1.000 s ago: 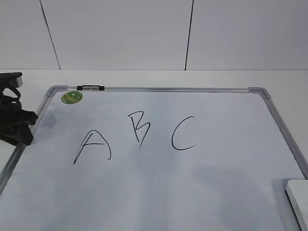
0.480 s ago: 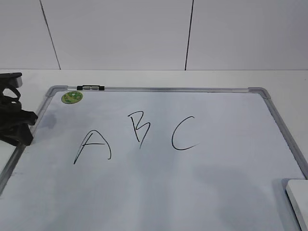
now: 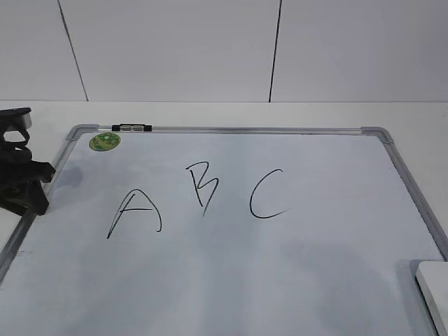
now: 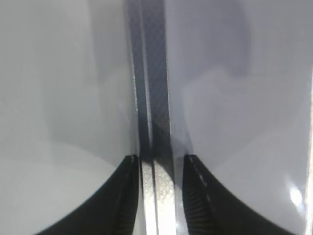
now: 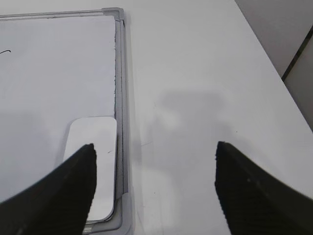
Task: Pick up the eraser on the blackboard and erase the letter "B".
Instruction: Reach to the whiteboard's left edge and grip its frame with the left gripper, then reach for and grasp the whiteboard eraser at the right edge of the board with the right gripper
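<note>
The blackboard (image 3: pixel 392 150) is a white board with a grey frame lying flat, with "A", "B" and "C" drawn on it. The letter "B" (image 3: pixel 202 185) is thin, black and slanted, between the "A" (image 3: pixel 134 212) and the "C" (image 3: pixel 267 194). The eraser (image 3: pixel 434 287) is a white block in the board's near right corner, and shows in the right wrist view (image 5: pixel 95 161). My right gripper (image 5: pixel 154 164) is wide open and empty, above the table just right of the eraser. My left gripper (image 3: pixel 28 189) sits at the board's left frame (image 4: pixel 151 98), its fingers (image 4: pixel 160 161) slightly apart astride it.
A small black-and-clear marker (image 3: pixel 131 128) lies on the top frame beside a round green sticker (image 3: pixel 105 141). White table (image 5: pixel 205 73) surrounds the board, with a wall behind. The board's near right corner cap (image 5: pixel 124 218) is below the eraser.
My left gripper has shifted very slightly at the board's left edge. The eraser and the letters have not moved.
</note>
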